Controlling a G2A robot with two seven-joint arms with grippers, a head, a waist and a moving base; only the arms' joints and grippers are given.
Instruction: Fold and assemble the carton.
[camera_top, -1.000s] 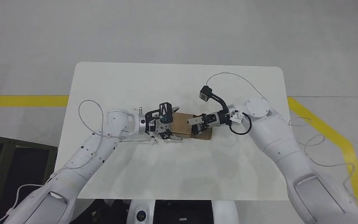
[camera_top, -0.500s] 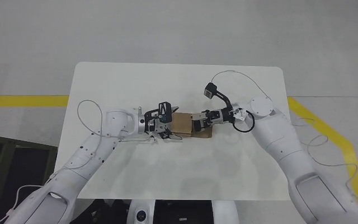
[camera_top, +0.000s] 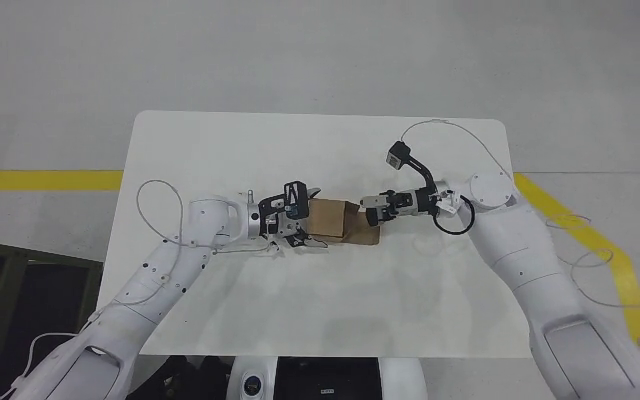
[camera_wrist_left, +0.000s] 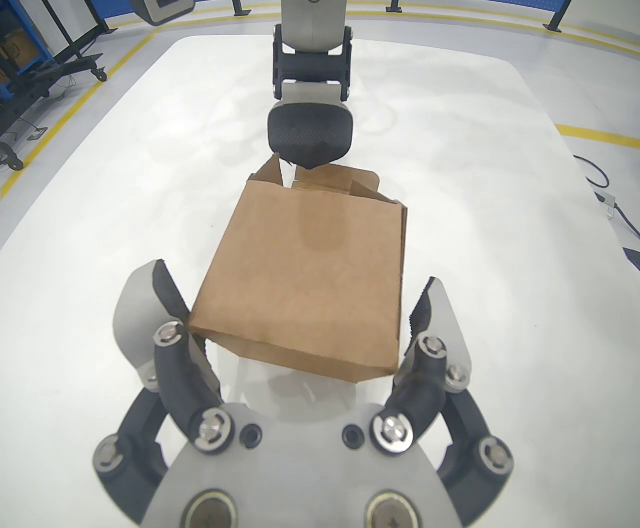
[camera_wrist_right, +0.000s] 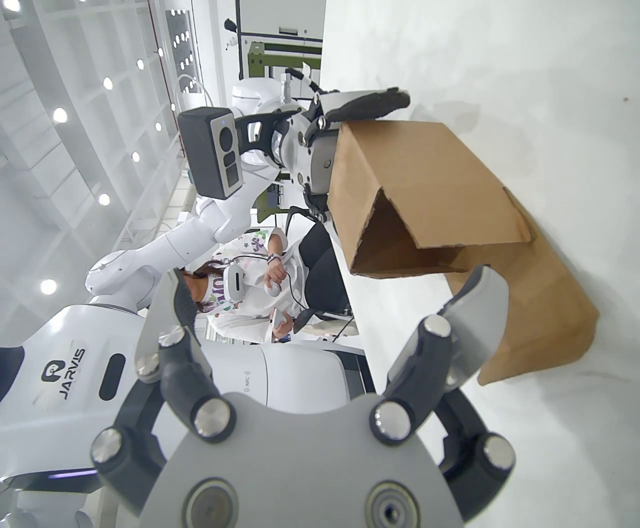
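Observation:
A brown carton (camera_top: 333, 219) lies mid-table as a squared-up sleeve. The end facing the right arm is open, with loose flaps (camera_wrist_right: 530, 300). My left gripper (camera_top: 300, 228) is open around the carton (camera_wrist_left: 315, 240) at its other end, one finger on each side, and that end is lifted slightly off the table. My right gripper (camera_top: 375, 207) is open and holds nothing. It sits just off the open end, and one of its fingertips (camera_wrist_left: 310, 132) hovers at the flaps. In the right wrist view the carton's hollow inside (camera_wrist_right: 395, 235) shows, with one finger (camera_wrist_right: 480, 300) in front of the lower flap.
The white table (camera_top: 300, 150) has bare room all around the carton. A thin cable (camera_top: 440, 130) loops off the right arm over the far right of the table. Yellow floor lines run past both table ends.
My right gripper has drawn back to the right, out of the carton's open end. The left gripper and the carton have stayed in place.

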